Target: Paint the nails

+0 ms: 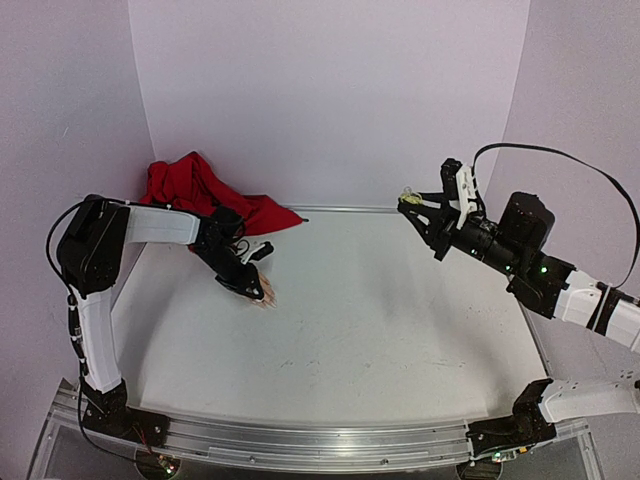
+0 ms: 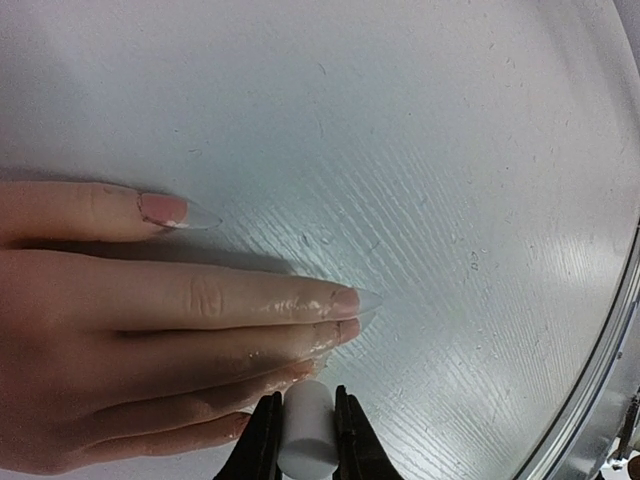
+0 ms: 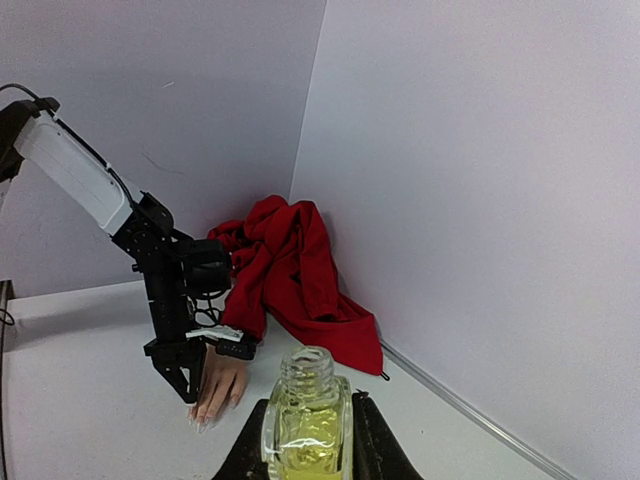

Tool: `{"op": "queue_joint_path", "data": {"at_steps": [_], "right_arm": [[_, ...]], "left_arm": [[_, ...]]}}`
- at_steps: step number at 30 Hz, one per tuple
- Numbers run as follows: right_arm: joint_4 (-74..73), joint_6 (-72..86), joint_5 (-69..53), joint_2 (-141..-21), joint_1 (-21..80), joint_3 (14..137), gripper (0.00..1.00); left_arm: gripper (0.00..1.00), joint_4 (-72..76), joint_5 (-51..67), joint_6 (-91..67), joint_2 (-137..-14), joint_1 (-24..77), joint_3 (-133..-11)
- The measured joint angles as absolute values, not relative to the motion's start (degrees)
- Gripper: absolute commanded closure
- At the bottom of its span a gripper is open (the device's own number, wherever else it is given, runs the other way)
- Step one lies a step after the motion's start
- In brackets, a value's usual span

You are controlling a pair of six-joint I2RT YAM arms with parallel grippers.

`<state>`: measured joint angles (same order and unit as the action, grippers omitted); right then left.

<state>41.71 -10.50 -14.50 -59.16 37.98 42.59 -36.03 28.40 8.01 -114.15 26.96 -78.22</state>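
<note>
The pale peach mannequin hand (image 1: 264,292) lies flat on the white table, its red fabric sleeve (image 1: 200,190) bunched at the back left. In the left wrist view its fingers (image 2: 150,320) point right, and long clear-tipped nails (image 2: 168,209) show on the fingertips. My left gripper (image 2: 305,425) is shut on a white cylindrical cap (image 2: 305,435) and stands right at the lower fingertips; what is under the cap is hidden. My right gripper (image 3: 305,440) is shut on an uncapped glass bottle (image 3: 305,415) of yellowish liquid, held raised at the far right (image 1: 411,201).
The red cloth (image 3: 290,270) runs along the back wall's foot. A metal rail (image 1: 300,440) borders the table's near edge. The purple walls stand close behind and to both sides.
</note>
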Motion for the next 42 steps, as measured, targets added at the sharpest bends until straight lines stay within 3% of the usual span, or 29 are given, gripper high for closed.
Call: {"op": "queue_joint_path", "data": {"at_steps": [42], "right_arm": [[41.7,-10.5,-15.2,-59.4,38.0,42.6,1.0]], "left_arm": [[1.0,-35.3,28.4,7.0,-112.6,26.7,-77.5]]}}
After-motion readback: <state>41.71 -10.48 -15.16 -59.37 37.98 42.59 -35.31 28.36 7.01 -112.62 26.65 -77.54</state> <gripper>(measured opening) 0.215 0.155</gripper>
